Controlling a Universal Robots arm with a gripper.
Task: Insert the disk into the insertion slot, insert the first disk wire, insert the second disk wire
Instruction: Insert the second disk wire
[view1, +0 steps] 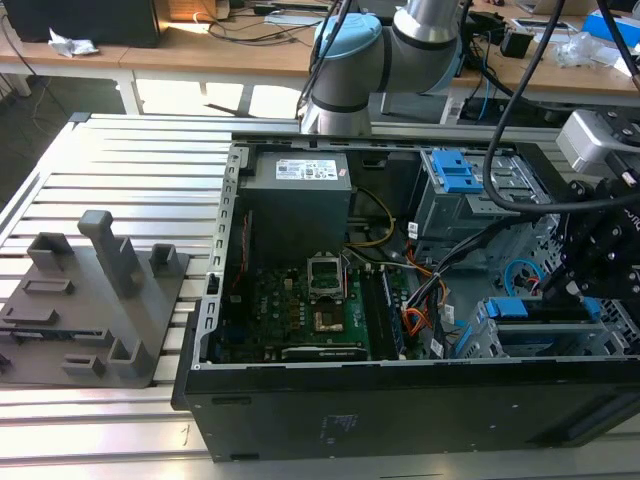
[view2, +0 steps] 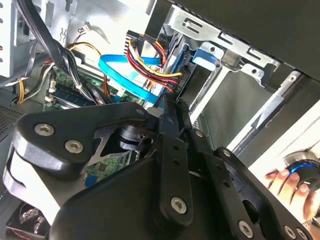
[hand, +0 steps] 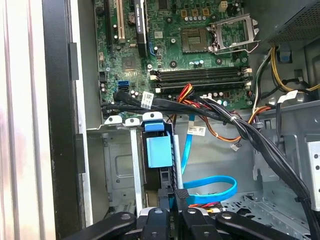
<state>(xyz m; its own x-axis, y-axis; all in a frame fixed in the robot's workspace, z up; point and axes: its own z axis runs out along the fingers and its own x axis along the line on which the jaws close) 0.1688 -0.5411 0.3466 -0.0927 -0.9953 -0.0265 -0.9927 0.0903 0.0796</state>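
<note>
1 disk (hand: 159, 151) in slot (hand: 117, 165), 1 blue cable (hand: 212, 189)

A ribbed aluminium tabletop (view1: 120, 160) fills the foreground, sunlit in bright bands. Behind it run wooden desks (view1: 200, 45) strewn with cables, and a dark floor (view1: 40, 110) shows on the exterior view's left.

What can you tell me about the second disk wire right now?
The second disk wire is a thin, glossy, light blue flat cable. In the first wrist view it drops from the cable bundle near the motherboard, then loops across the case floor beside the insertion slot toward the gripper. In the second wrist view it arcs beneath the red and yellow leads.
</note>
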